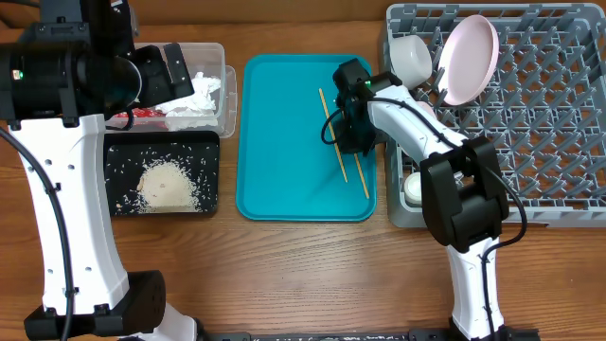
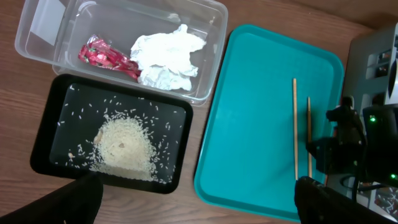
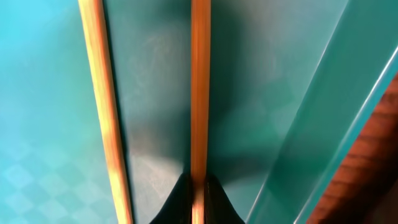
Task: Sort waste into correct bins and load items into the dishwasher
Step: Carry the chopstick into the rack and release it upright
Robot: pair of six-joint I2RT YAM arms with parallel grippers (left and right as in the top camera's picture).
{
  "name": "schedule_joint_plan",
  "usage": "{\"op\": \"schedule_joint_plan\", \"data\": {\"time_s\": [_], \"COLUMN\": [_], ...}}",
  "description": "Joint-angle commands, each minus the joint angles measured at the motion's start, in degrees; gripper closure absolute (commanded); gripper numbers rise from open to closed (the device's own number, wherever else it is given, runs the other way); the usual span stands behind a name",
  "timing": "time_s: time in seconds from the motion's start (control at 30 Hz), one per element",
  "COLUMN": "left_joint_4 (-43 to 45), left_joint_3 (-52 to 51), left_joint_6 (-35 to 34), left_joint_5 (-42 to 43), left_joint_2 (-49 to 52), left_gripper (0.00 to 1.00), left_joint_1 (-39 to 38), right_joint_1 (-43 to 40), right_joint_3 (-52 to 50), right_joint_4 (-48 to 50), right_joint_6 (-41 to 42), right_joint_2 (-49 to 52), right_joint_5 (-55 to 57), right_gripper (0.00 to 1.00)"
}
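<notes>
Wooden chopstick lies pinched inside the right end effector.

The left arm and the right arm are built alike, with smooth white shells on the long links and bulky matte black housings at the joints. A thin black cable runs loose along the left arm's white link, and another loops beside the right arm's black elbow. A small green light glows on the right arm's black wrist block. The left gripper has dark, blunt fingers; the right gripper ends in dark tapered tips.
</notes>
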Motion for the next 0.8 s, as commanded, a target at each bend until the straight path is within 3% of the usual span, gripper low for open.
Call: {"op": "schedule_joint_plan", "data": {"time_s": [0.0,0.37,0.63,0.77], "left_joint_4": [0.07,0.07,0.07,0.07], "left_joint_3": [0.13,0.13,0.11,0.11], "left_joint_6": [1.11,1.11,1.11,1.11], "left_joint_5": [-0.55,-0.57,-0.57,-0.57], "left_joint_2": [0.15,0.15,0.15,0.15], "left_gripper": [0.00,0.00,0.00,0.00], "left_joint_1": [0.13,0.13,0.13,0.13], "right_joint_1": [0.17,-3.28,-13.20,-18.25], "right_joint_3": [3.45,27.10,28.00,23.80], "right_joint_4": [-3.54,-21.59,-31.47,-33.42], "right_joint_6": [-0.15,1.25,1.20,-0.68], "right_joint_2": [-0.46,-14.21,-20.09,-20.09], "right_joint_5": [-1.09,-1.07,4.37,4.50], "right_gripper": [0.96,0.96,0.96,0.96]}}
